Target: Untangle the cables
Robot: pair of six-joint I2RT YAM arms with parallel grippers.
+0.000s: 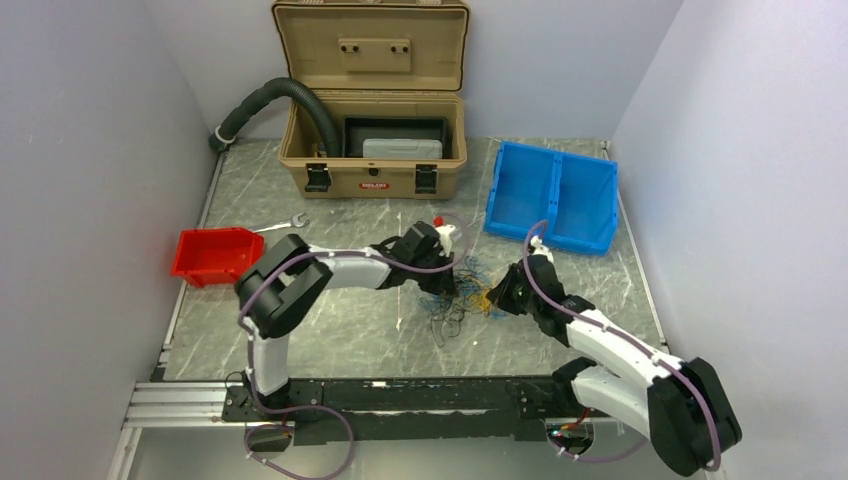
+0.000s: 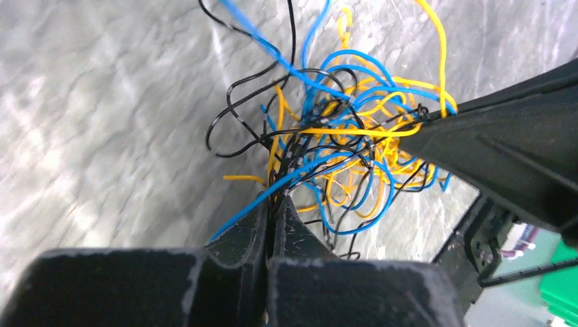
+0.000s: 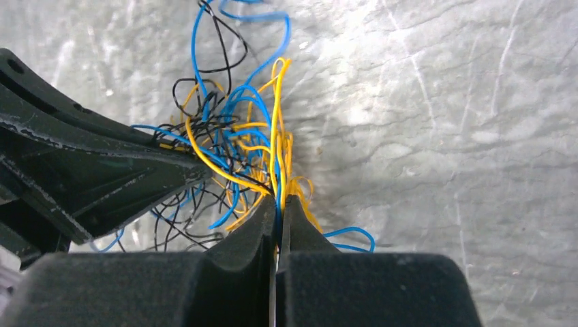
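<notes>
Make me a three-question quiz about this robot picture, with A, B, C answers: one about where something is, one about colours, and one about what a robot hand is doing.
1. Where is the red bin?
A. On the left side of the table
B. Hanging on the wall
C. Upside down on the floor

2. What colours are the tangled cables?
A. Pink and green
B. Blue, yellow and black
C. All white

3. What is the left gripper doing?
A. Spread wide open
B. Holding a spoon
C. Shut on cables

Answers: 1 A, it sits by the table's left edge. 2 B, the wrist views show those three colours. 3 C, its fingers are pressed together with cables coming out between them.
</notes>
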